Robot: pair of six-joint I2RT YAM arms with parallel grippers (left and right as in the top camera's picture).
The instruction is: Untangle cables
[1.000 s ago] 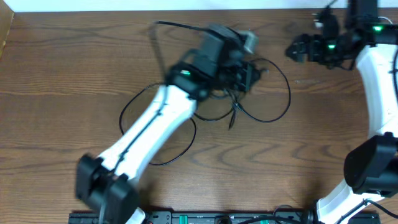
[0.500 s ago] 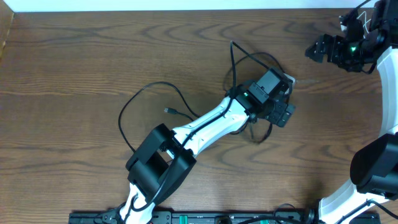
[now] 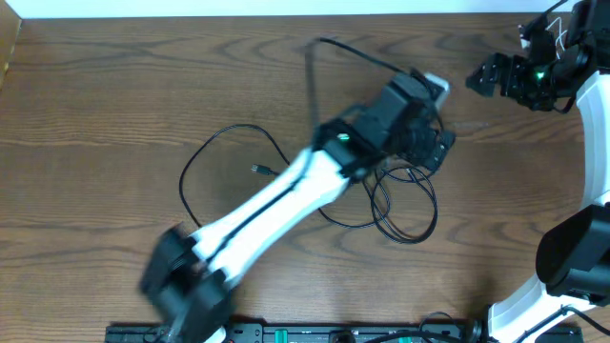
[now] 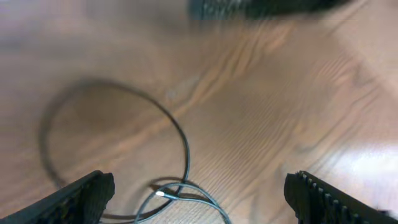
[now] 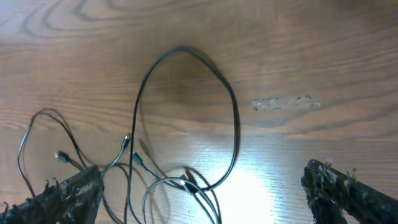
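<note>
Thin black cables (image 3: 405, 205) lie in overlapping loops at mid-table. One strand (image 3: 329, 43) runs toward the far edge. Another loop (image 3: 205, 157) curls left and ends in a small plug (image 3: 257, 170). My left gripper (image 3: 431, 145) hovers over the far side of the tangle. In the blurred left wrist view it (image 4: 202, 202) is open, with a cable loop (image 4: 180, 137) and a plug (image 4: 163, 194) on the wood between its fingers. My right gripper (image 3: 481, 78) hangs at the far right, apart from the cables. In its wrist view it (image 5: 205, 199) is open above a large loop (image 5: 235, 118) and crossing strands.
The brown wooden table (image 3: 114, 105) has a pale far edge (image 3: 191, 10). The left arm's white link (image 3: 276, 205) lies diagonally across the middle. The right arm's white link (image 3: 586, 143) runs along the right side. A black rail (image 3: 315, 333) lines the near edge.
My left arm has swung to the right over the tangle, and its gripper has gone from shut to open. The cable loops have shifted and spread toward the near side. The right gripper drifted slightly right.
</note>
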